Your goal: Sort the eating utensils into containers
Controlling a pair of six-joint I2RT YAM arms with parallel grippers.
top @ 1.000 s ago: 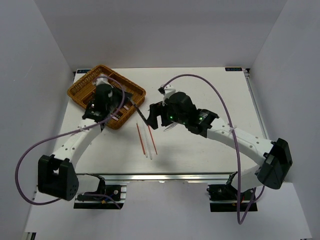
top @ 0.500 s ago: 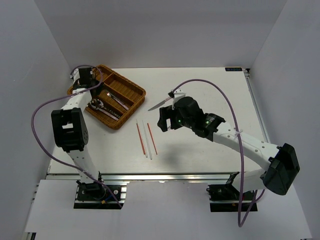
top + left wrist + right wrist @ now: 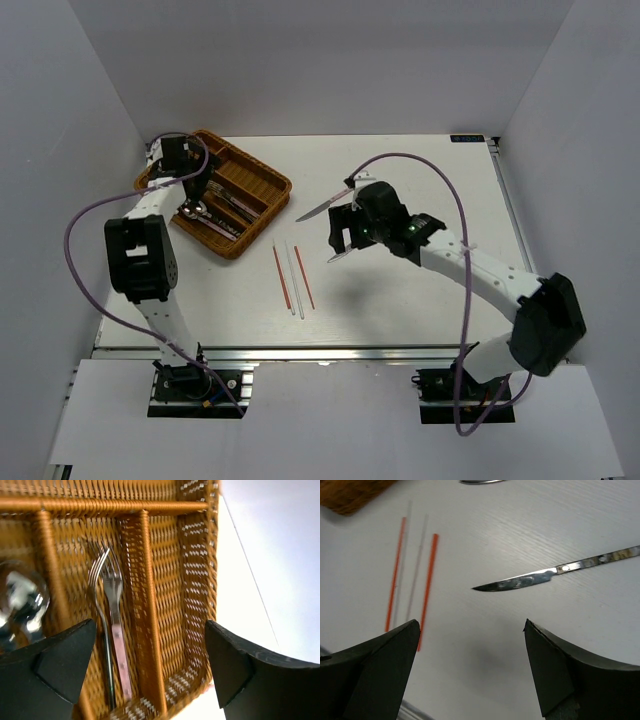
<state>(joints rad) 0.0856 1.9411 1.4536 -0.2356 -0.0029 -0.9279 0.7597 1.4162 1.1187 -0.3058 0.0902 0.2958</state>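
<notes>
Your left hand [image 3: 149, 647] hangs open over the far-left edge of the tray [image 3: 125, 504], fork [image 3: 113, 605] inside; your right hand [image 3: 470, 630], jaws wide, hovers above a knife [image 3: 530, 580] on open bench [image 3: 530, 525], chopsticks [image 3: 428, 580] to its left.

The white table [image 3: 420, 170] carries a wicker tray [image 3: 250, 158], red and white chopsticks [image 3: 282, 278] and a knife [image 3: 318, 208].

Utensils and tray, counted

Four chopsticks are counted on the table [image 3: 420, 160], two red chopsticks [image 3: 427, 590] and two white chopsticks [image 3: 417, 565], along with two knives [image 3: 520, 582]; one wicker tray [image 3: 270, 180] is seen, in which at least one fork [image 3: 112, 605] and one spoon [image 3: 22, 592] can be made out.
</notes>
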